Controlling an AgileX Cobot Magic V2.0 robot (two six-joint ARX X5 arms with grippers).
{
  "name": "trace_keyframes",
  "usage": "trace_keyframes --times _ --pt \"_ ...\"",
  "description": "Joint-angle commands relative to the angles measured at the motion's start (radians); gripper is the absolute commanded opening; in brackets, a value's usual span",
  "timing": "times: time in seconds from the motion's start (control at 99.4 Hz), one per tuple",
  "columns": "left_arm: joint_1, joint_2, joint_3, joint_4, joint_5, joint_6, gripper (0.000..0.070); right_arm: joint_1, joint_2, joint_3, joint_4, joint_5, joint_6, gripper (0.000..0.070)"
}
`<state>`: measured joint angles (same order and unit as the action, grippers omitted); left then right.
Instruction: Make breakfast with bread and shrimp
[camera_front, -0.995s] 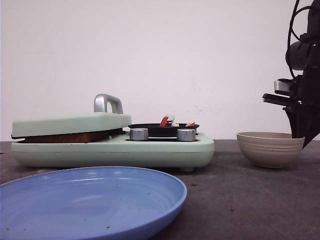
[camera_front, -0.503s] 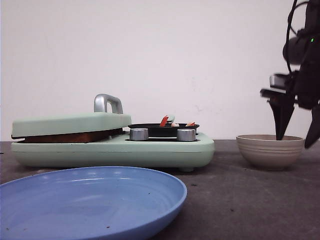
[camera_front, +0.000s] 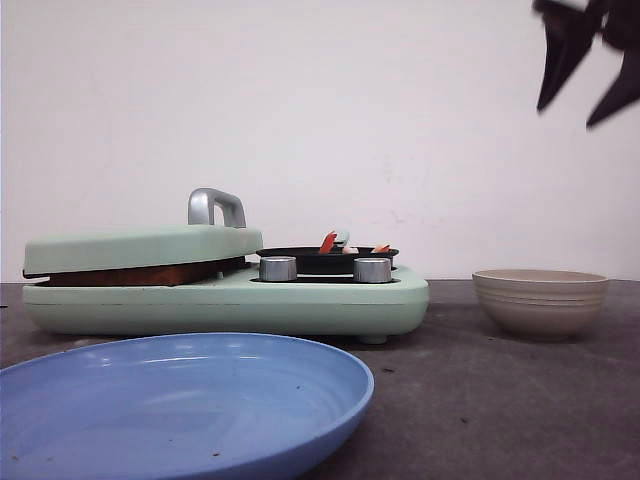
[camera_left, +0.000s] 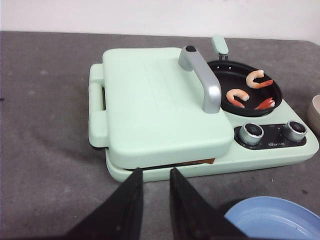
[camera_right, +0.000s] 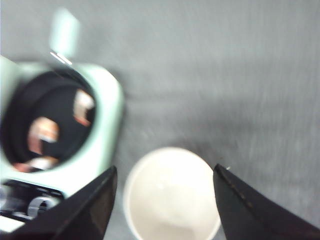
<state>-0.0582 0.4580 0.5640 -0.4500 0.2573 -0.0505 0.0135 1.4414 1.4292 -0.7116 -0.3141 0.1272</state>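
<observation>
Right gripper (camera_front: 585, 65) risen high above the bowl (camera_front: 540, 300), fingers spread, empty.
Shrimp (camera_left: 237, 96) in the black pan beside the cooker (camera_left: 165, 120) lid; bread hidden. Left gripper (camera_left: 155, 181) slightly apart, empty.

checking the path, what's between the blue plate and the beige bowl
Only bare dark table in the front view: the blue plate sits left, the beige bowl right, nothing between.

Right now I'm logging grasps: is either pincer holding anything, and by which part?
Nothing is held. The left pincer and the right pincer are both open and empty.
</observation>
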Motion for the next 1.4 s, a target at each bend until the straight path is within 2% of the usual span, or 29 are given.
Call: trace_keyframes --times 0.0,0.05,0.141,0.161,0.362,0.583,0.734,0.995,1.217,1.388 --pt "-0.001 0.005 0.001 0.001 -0.003 0.01 0.0004 0.007 -0.034 0.018 0.014 -0.004 -0.016 0.0326" --pt "-0.001 0.005 0.001 0.0 -0.003 0.01 0.0004 0.016 -0.069 0.018 0.017 -0.013 -0.026 0.0273" --pt "-0.001 0.005 0.001 0.0 -0.003 0.01 0.0004 0.038 -0.132 0.016 0.024 -0.03 -0.038 0.0032" --pt "-0.001 0.005 0.001 0.0 -0.003 0.01 0.0004 0.044 -0.146 0.014 0.029 -0.029 -0.039 0.0" --pt "-0.001 0.005 0.001 0.001 -0.003 0.009 0.0004 0.128 -0.296 -0.06 0.054 -0.029 -0.084 0.0" --pt "-0.001 0.004 0.001 0.005 -0.002 0.005 0.0004 0.227 -0.554 -0.375 0.32 -0.029 -0.09 0.0" --pt "-0.001 -0.009 0.001 0.051 0.04 -0.02 0.0004 0.28 -0.711 -0.567 0.423 -0.023 -0.089 0.0" --pt "-0.005 -0.051 0.001 0.167 0.084 -0.153 0.0004 0.327 -0.876 -0.853 0.506 0.004 -0.017 0.0" --pt "-0.01 -0.115 0.001 0.185 0.08 -0.19 0.0004 0.356 -0.957 -1.053 0.653 0.061 0.075 0.0" --pt "-0.01 -0.173 -0.024 0.182 0.08 -0.187 0.0004 0.376 -0.995 -1.12 0.675 0.083 0.083 0.0"
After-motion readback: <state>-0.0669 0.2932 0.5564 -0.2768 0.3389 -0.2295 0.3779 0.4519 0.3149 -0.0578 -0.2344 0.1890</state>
